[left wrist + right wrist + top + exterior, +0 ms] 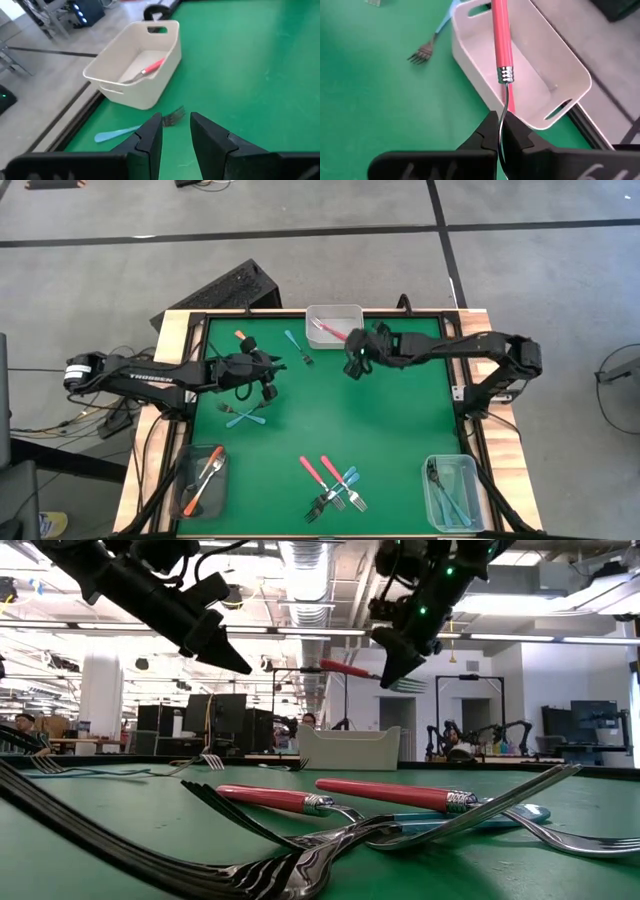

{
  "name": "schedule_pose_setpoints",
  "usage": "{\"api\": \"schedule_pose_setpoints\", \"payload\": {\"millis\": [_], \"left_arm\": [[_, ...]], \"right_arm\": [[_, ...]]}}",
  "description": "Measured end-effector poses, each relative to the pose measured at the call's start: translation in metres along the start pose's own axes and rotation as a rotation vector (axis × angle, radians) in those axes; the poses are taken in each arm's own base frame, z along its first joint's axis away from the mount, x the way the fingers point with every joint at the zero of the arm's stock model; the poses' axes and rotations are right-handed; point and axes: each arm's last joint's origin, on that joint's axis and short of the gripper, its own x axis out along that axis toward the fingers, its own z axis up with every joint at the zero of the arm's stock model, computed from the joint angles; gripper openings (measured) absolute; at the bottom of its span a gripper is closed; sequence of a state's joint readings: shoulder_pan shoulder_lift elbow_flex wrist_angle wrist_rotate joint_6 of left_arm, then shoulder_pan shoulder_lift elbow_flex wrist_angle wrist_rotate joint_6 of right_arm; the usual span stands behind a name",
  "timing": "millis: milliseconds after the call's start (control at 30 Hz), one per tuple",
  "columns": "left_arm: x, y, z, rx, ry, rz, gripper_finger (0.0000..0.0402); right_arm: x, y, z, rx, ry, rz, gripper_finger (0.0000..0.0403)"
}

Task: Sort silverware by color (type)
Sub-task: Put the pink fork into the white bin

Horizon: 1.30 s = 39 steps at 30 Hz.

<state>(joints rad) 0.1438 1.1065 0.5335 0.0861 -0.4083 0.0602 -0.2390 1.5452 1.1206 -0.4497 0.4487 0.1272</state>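
My right gripper (500, 122) is shut on a pink-handled fork (500, 35) and hangs above the table just near of the white tub (335, 311) at the far edge; the handle points over the tub. Another pink fork (152, 66) lies inside that tub. My left gripper (176, 131) is open and in the air left of centre, above a teal fork (120, 133) lying flat on the green mat. An orange fork (243, 336), crossed teal forks (245, 418) and a mixed heap of forks (335, 485) also lie on the mat. My right gripper pinches the pink fork by its bare metal neck (506, 100), just below the ribbed collar of the handle. The fingers lie along the fork. It is lifted clear of the table (345, 668), the handle sticking out ahead of the fingertips over the white tub's rim.
A clear tub with orange forks (205, 480) stands at the near left corner and one with teal forks (450, 492) at the near right. A big black box stands on the floor beyond the far left corner. Bare green mat (400, 420) lies between the arms and the near heap.
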Motion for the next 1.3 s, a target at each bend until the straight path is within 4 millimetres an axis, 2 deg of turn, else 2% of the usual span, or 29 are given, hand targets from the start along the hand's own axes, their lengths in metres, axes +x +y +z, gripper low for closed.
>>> {"api": "schedule_pose_setpoints", "payload": {"millis": [133, 300, 467, 600, 700, 900, 1100, 1200, 1300], "left_arm": [[-0.004, 0.006, 0.001, -0.005, -0.002, 0.014, 0.0089], [-0.009, 0.013, 0.005, 0.004, -0.028, 0.038, 0.0089], [-0.019, 0.020, 0.010, -0.002, -0.077, 0.038, 0.0089], [-0.028, 0.018, 0.020, 0.028, -0.178, -0.049, 0.0089], [-0.029, 0.014, 0.026, 0.065, -0.251, -0.104, 0.0089], [-0.020, 0.008, 0.024, 0.103, -0.240, -0.117, 0.0090], [-0.014, 0.006, 0.019, 0.120, -0.189, -0.087, 0.0096], [-0.013, 0.010, 0.017, 0.117, -0.146, 0.040, 0.0098], [-0.014, 0.014, 0.016, 0.108, -0.111, 0.179, 0.0098]], "right_arm": [[0.008, -0.017, 0.003, -0.003, -0.004, -0.013, 0.0022], [0.010, -0.022, 0.008, 0.005, -0.037, 0.039, 0.0021], [0.018, -0.004, 0.008, -0.038, -0.049, 0.262, 0.0021], [0.038, 0.016, 0.006, 0.067, -0.029, 0.467, 0.0022], [0.053, 0.032, 0.008, 0.110, -0.063, 0.555, 0.0025], [0.068, 0.045, -0.005, 0.092, 0.015, 0.575, 0.0023], [0.063, 0.056, -0.006, 0.067, 0.004, 0.569, 0.0026], [0.060, 0.061, -0.005, 0.071, -0.024, 0.489, 0.0025], [0.059, 0.063, -0.007, 0.062, -0.047, 0.308, 0.0025]]}}
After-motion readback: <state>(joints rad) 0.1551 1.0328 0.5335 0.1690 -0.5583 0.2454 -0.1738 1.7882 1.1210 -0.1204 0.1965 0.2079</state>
